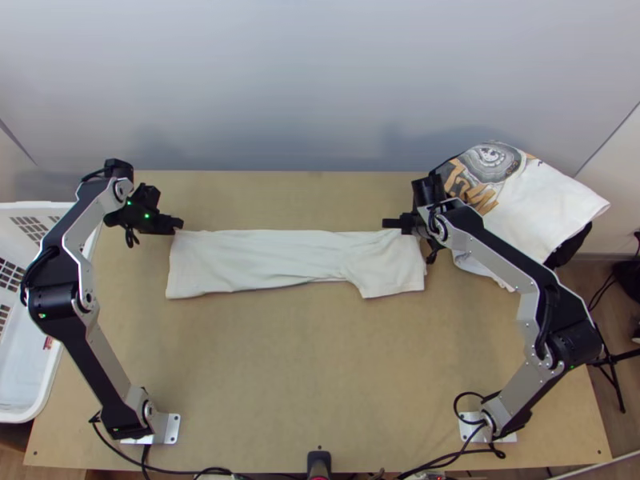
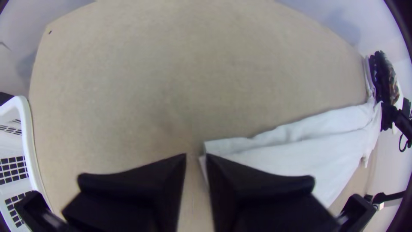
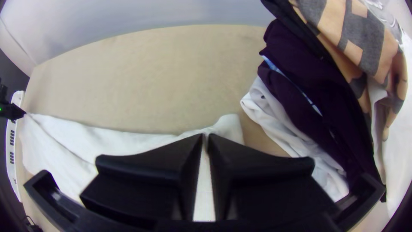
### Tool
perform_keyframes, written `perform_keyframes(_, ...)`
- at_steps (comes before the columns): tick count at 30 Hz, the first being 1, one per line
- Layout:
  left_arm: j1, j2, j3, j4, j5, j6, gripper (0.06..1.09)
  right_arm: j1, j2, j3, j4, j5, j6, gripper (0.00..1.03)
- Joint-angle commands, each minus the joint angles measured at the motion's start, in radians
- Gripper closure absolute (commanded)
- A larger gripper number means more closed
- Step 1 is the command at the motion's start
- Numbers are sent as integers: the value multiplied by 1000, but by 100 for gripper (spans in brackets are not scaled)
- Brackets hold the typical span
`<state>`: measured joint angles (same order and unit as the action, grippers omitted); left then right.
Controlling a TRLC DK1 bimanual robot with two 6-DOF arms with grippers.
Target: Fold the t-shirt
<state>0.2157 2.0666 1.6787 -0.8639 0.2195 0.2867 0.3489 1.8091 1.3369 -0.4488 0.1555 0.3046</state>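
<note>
“Two grippers inspected. What is the subject, and where?”

“The t-shirt point(image 1: 264, 260), off-white and matte, lies across the far half of the wooden table point(image 1: 320, 360). It is folded into a long, narrow strip, finely creased along its length. One end is roughly square; toward the right arm, a blocky flap point(image 1: 392, 276) juts to the near side.”

“State of the left gripper point(image 1: 166, 229)?”

“Open, by a modest gap. It stands at the strip's far corner on its own side. Its flat black fingers point(image 2: 257, 184) are parted, with the thin corner of cloth just beside one tip; no pinch can be confirmed.”

“And the right gripper point(image 1: 404, 229)?”

“Closed on the t-shirt's far edge, near the flap. A sliver of white fabric runs between its fingers point(image 3: 266, 172), and the material rises into a soft peak beside them.”

“Surroundings?”

“Beyond the right gripper, a heap: a white garment point(image 1: 560, 200) printed in grey and ochre, a smooth dark purple cloth point(image 3: 309, 94), and rumpled white fabric point(image 3: 279, 120) below. At the opposite side, a white basket point(image 1: 32, 206), rounded at the rim, its walls pierced with a square grid.”
</note>
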Motion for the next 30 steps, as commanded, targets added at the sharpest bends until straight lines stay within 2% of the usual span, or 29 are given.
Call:
perform_keyframes(1,16,-37,-13,8,-20,-26,28,-5,-8,-4,10,39,-10,2)
perform_keyframes(5,97,-72,-34,8,30,-24,28,-5,-73,-10,9,39,-22,3)
perform_keyframes(10,200,-126,-122,-27,219,-14,28,10,-125,-33,-2,38,-36,3)
perform_keyframes(14,223,-122,-185,-112,308,16,27,28,-129,-45,-11,38,-42,3)
perform_keyframes(17,234,-154,-275,-110,409,48,14,42,-128,-42,-13,38,-45,3)
perform_keyframes(26,223,-157,-349,-43,463,45,10,62,-125,-24,-31,38,-45,3)
perform_keyframes(30,195,-146,-359,16,475,5,10,65,-125,-21,-34,38,-45,3)
